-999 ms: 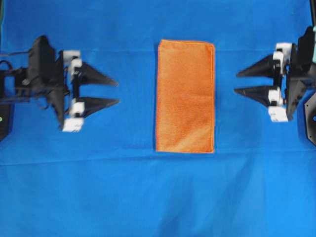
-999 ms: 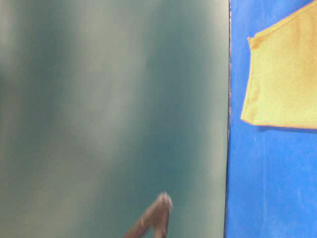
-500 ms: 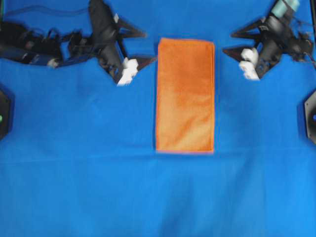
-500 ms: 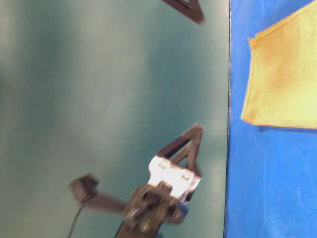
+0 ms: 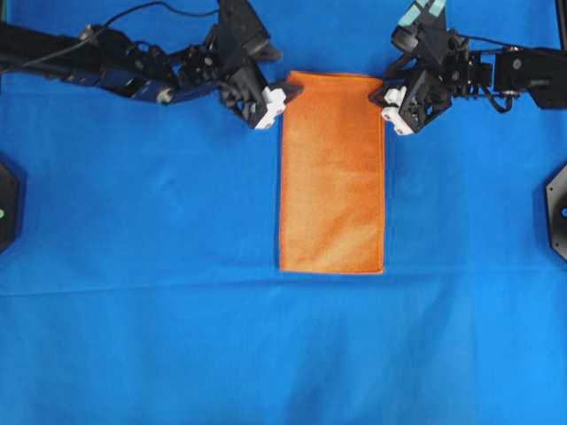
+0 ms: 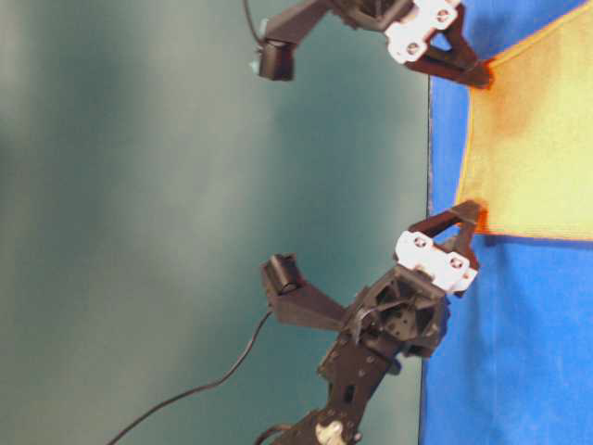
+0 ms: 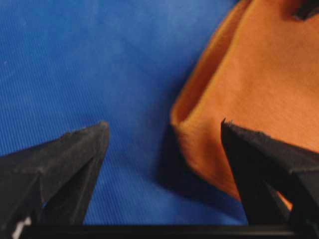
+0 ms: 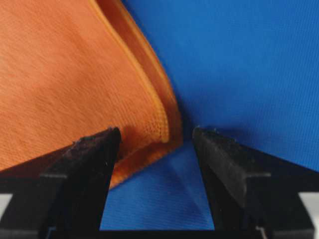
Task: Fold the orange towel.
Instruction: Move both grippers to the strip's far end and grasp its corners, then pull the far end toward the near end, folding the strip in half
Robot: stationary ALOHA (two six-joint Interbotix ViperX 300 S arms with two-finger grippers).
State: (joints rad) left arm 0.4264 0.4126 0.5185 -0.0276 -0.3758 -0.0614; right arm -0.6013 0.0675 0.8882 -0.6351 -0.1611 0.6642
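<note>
the orange towel (image 5: pixel 332 173) lies flat in the middle of the blue cloth (image 5: pixel 177 336) that covers the table, already doubled into a long narrow strip. seen from above, its long axis runs from the far edge toward the near edge, and its two short ends face those edges.

both arms are at the far short end, one to each corner. the left gripper (image 5: pixel 279 96) comes in from the left side and sits right at the far left corner; in its own camera the fingers stand wide apart, with the doubled corner of the towel (image 7: pixel 214 149) lying between them, nearer the right finger (image 7: pixel 259 169). the right gripper (image 5: pixel 387 102) mirrors it at the far right corner, also spread open, with the stitched corner (image 8: pixel 159 124) poking into the gap between its fingers. neither has pinched anything yet.

so each arm is equally close to its own corner, and the free length of the strip stretches away toward the near end. i'd say the next move is to close on both corners and carry that far end over along the long axis.
</note>
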